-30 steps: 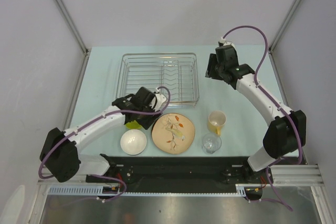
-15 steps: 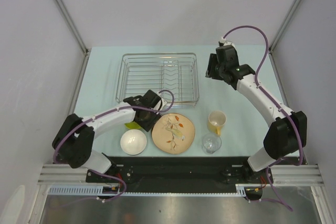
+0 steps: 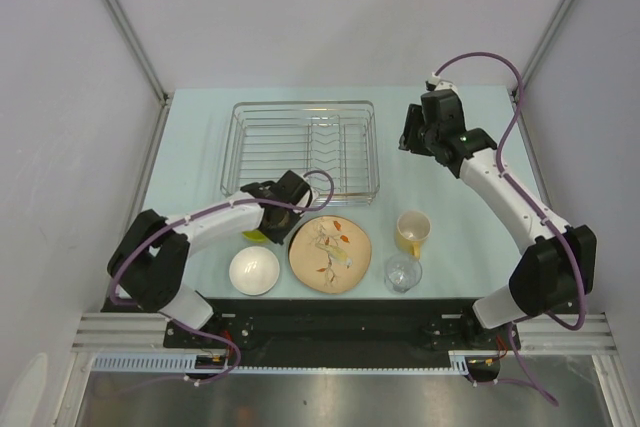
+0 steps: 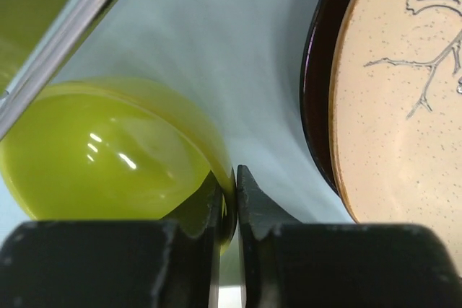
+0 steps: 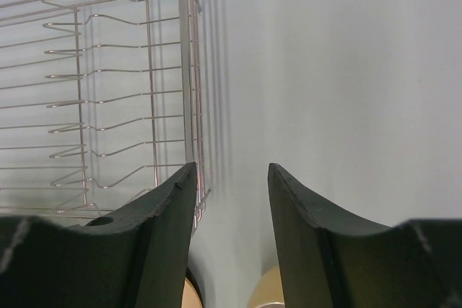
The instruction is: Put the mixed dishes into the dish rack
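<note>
- Fingers of the left gripper [image 4: 232, 178] have just snapped in from wide apart. They now pinch the wall of the lime-green bowl [image 4: 108, 156], one inside and one outside.
- That bowl sits on the table just off the near-left corner of the dish rack [image 3: 303, 104], not lifted yet by the look of it.
- Left arm has also drawn its elbow in nearer the rack over the last second.
- Right gripper [image 5: 231, 178] hangs off the rack's right side, fingers apart around nothing, and it has barely drifted.
- Rack holds no dish so far. White bowl [image 3: 254, 269], leaf-patterned plate [image 3: 330, 252], yellow mug [image 3: 412, 232] and small glass [image 3: 402, 273] all wait on the near side of the rack.
- From the left wrist a dark rim shows round that plate; whether it's a second plate underneath, I can't tell.
- With the grip made, I'd say the first load is starting: lift, then carry over the rack's near wall.
</note>
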